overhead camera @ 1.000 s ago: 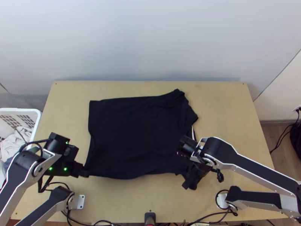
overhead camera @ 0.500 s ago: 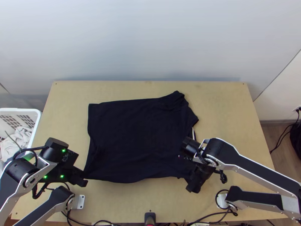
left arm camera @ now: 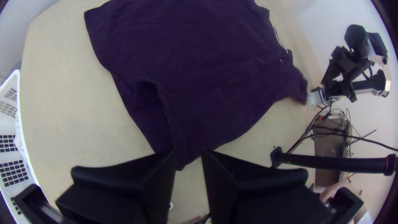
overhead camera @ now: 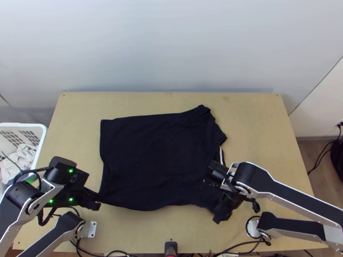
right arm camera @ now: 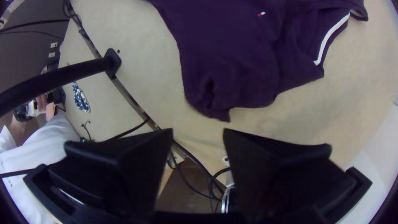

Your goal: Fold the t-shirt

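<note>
The dark t-shirt (overhead camera: pixel 158 158) lies mostly spread, with small folds along its near side and its white-trimmed collar at the right. At its near left corner is my left gripper (overhead camera: pixel 98 203). In the left wrist view, creases run to the shirt corner (left arm camera: pixel 186 141) between the parted fingers of the left gripper (left arm camera: pixel 188 152), table showing in the gap. My right gripper (overhead camera: pixel 218 218) is at the near right part of the shirt, hiding some of it. The right wrist view has the right gripper (right arm camera: pixel 198 135) open, just off the bunched sleeve end (right arm camera: pixel 219 105), nothing between its fingers.
A white laundry basket (overhead camera: pixel 43 128) holding light cloth stands beyond the table's left edge. A black post (overhead camera: pixel 170 246) rises at the near edge, among cables. Bare table (overhead camera: pixel 257 128) lies right of the shirt, and more beyond its far side.
The shirt has slid slightly toward the near edge. The right gripper has moved a little the same way, the left one a little upward over the whole second.
</note>
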`<action>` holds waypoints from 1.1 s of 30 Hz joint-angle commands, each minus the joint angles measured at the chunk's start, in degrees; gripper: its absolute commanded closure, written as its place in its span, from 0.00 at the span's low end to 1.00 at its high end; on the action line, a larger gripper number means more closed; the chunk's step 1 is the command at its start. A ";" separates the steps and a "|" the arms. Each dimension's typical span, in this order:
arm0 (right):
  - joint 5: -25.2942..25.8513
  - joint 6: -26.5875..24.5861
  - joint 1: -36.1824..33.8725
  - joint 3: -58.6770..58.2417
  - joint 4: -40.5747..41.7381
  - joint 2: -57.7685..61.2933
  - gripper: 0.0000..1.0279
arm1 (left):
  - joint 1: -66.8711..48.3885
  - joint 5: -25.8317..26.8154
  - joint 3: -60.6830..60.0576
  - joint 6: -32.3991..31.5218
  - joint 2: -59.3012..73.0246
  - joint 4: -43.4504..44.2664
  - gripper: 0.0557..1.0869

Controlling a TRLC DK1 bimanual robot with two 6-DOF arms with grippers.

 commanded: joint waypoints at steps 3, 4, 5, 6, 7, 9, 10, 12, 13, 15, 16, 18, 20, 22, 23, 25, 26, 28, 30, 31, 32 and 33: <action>0.07 1.98 -1.52 -0.52 0.49 -0.25 0.03 | 4.78 3.11 0.09 -1.65 5.16 1.56 0.09; 0.07 1.98 -1.96 -0.08 0.58 -0.34 0.03 | 4.96 3.11 0.53 -1.92 6.48 1.56 0.06; 0.07 1.80 -3.02 0.53 0.67 -0.42 0.03 | 5.84 3.02 1.23 -2.18 7.71 1.74 0.06; 0.16 1.54 -4.69 1.24 0.84 -0.51 0.03 | 7.60 3.02 2.02 -2.36 8.85 2.35 0.06; 0.16 1.19 -6.97 2.12 1.11 -0.34 0.03 | 10.06 3.11 2.73 -2.36 9.82 3.76 0.06; 0.16 -0.13 -13.30 4.93 1.72 0.19 0.03 | 16.21 3.11 3.52 -3.50 11.49 10.26 0.06; 0.16 -0.66 -17.08 6.51 2.34 0.81 0.03 | 19.20 3.55 4.05 -4.03 12.89 12.63 0.06; 0.07 -1.10 -23.58 10.64 2.60 2.92 0.03 | 23.94 3.55 5.28 -4.82 16.94 18.00 0.06; 0.07 -1.01 -26.31 13.01 2.60 4.32 0.03 | 25.53 3.55 6.24 -5.08 19.40 19.84 0.06; -0.11 -0.75 -29.82 17.50 2.78 6.61 0.03 | 26.93 2.85 8.44 -6.40 24.67 23.97 0.06; -0.02 -0.40 -30.61 18.99 3.57 7.40 0.03 | 27.90 2.85 9.58 -6.57 27.04 25.82 0.06; -0.02 0.40 -31.93 21.28 5.33 8.72 0.03 | 28.43 0.12 10.81 -7.28 31.61 31.00 0.06; -0.02 2.86 -32.37 22.24 8.49 9.60 0.03 | 27.99 -2.07 12.04 -7.54 35.92 34.08 0.06; 0.07 5.23 -32.99 22.77 12.53 9.86 0.03 | 27.81 -3.22 13.71 -8.16 40.75 35.05 0.06; 0.07 6.20 -33.51 22.16 15.26 9.68 0.03 | 27.81 -3.57 14.15 -8.51 42.86 36.10 0.06; 0.60 8.31 -33.87 21.36 19.83 9.24 0.03 | 27.46 -4.89 14.33 -8.95 46.20 38.91 0.06; 1.04 9.01 -33.87 21.10 21.76 9.42 0.03 | 27.28 -5.68 14.33 -9.04 47.61 40.67 0.06; 2.09 9.54 -33.78 21.36 25.28 10.21 0.03 | 26.40 -8.05 15.21 -9.04 50.77 43.57 0.06; 3.32 9.98 -33.69 22.33 27.92 11.09 0.03 | 25.88 -9.54 17.23 -9.30 54.38 44.28 0.06; 3.32 11.21 -33.69 22.77 29.15 11.62 0.03 | 25.79 -10.25 18.37 -9.39 56.22 44.36 0.06; 3.58 11.65 -33.78 23.03 30.55 12.15 0.03 | 25.44 -10.51 19.25 -9.48 57.72 44.36 0.06; 4.29 11.91 -33.95 23.47 31.34 12.76 0.03 | 25.44 -10.60 20.04 -9.65 58.95 44.54 0.06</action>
